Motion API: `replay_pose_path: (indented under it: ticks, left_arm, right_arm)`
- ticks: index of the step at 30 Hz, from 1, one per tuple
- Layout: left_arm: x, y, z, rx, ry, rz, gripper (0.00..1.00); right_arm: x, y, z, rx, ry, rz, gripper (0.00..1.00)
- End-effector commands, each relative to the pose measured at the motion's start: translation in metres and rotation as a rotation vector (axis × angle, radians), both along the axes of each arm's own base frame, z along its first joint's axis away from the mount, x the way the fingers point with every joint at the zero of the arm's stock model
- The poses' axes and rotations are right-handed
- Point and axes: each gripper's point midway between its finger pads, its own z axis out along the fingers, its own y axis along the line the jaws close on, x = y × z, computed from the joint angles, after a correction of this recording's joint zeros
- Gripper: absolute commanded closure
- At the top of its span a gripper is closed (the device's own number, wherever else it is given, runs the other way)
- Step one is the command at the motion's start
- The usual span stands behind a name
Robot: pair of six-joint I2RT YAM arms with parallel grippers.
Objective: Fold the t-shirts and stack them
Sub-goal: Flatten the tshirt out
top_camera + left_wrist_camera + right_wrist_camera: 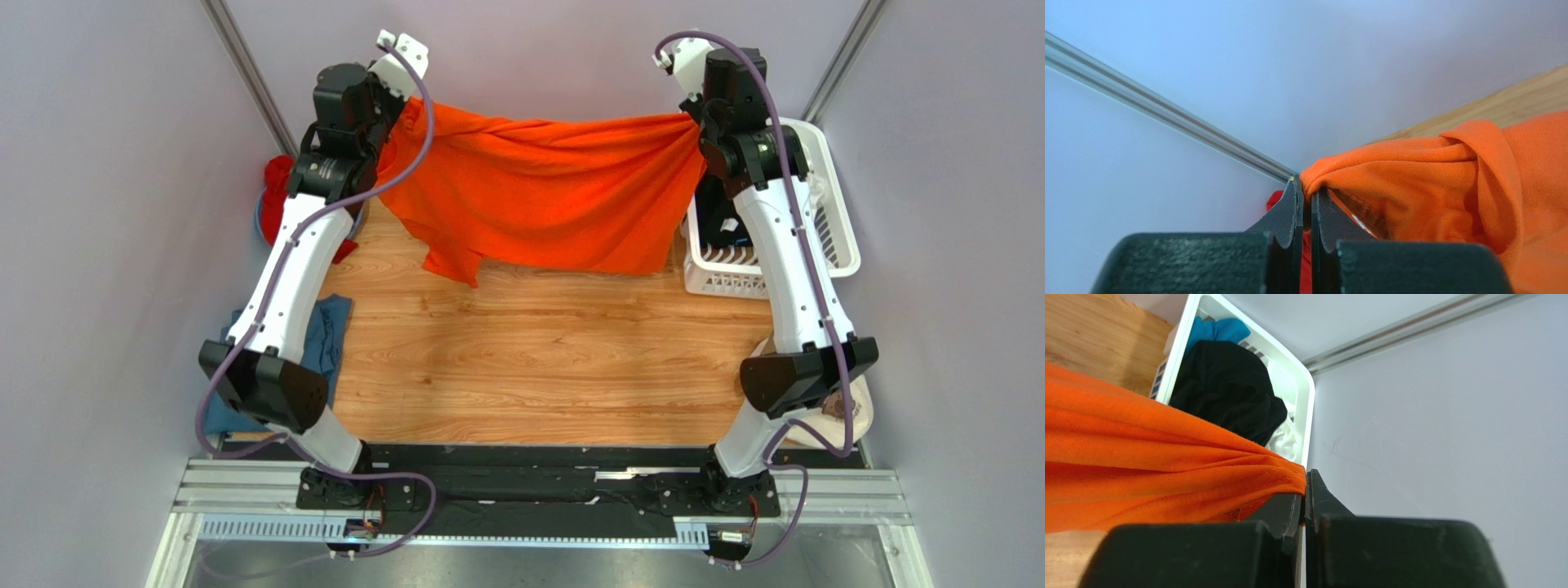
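An orange t-shirt (552, 196) hangs stretched in the air across the far side of the wooden table (540, 368). My left gripper (1308, 193) is shut on its left corner, where the cloth (1438, 184) bunches over the jaws. On the right end, my right gripper (1304, 490) is shut on gathered orange cloth (1155, 478). A dusty blue t-shirt (321, 337) lies at the table's left edge. Black (1223, 386), white and blue cloth sit in the white basket (1306, 398).
The white basket (828, 208) stands at the far right, right beside my right arm. A red cloth (277, 190) lies at the far left behind my left arm. A beige thing (859, 410) sits at the near right. Grey walls close in on both sides.
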Motion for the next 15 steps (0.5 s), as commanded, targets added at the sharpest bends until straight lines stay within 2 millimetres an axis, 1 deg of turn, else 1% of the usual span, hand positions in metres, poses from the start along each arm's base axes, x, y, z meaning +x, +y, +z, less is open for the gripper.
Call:
replay_pose_path:
  ticks: [1, 2, 5, 6, 9, 13, 14, 15]
  left_arm:
    - [0.024, 0.014, 0.018, 0.018, -0.051, 0.074, 1.0]
    - [0.029, 0.014, 0.023, 0.024, -0.061, 0.076, 1.0]
    - [0.037, 0.015, 0.032, 0.031, -0.084, 0.088, 1.0]
    - [0.039, 0.015, 0.034, 0.034, -0.09, 0.091, 1.0]
    - [0.041, 0.018, 0.039, 0.044, -0.112, 0.109, 1.0]
    - [0.037, 0.021, 0.034, 0.046, -0.101, 0.106, 1.0]
    - [0.035, 0.022, 0.027, 0.053, -0.083, 0.099, 1.0]
    - [0.034, 0.02, 0.021, 0.057, -0.073, 0.092, 1.0]
  right_arm:
    - [0.02, -0.003, 0.043, -0.011, -0.152, -0.001, 1.0]
    - [0.026, -0.003, 0.04, -0.012, -0.151, -0.003, 1.0]
    - [0.033, -0.001, 0.048, -0.009, -0.18, 0.001, 1.0]
    - [0.037, 0.0, 0.044, -0.01, -0.175, 0.001, 1.0]
    - [0.039, 0.0, 0.046, 0.003, -0.196, -0.002, 1.0]
    - [0.036, 0.001, 0.042, 0.017, -0.189, 0.002, 1.0]
    - [0.035, 0.001, 0.039, 0.019, -0.181, 0.004, 1.0]
    - [0.035, 0.002, 0.028, 0.018, -0.155, 0.008, 1.0]
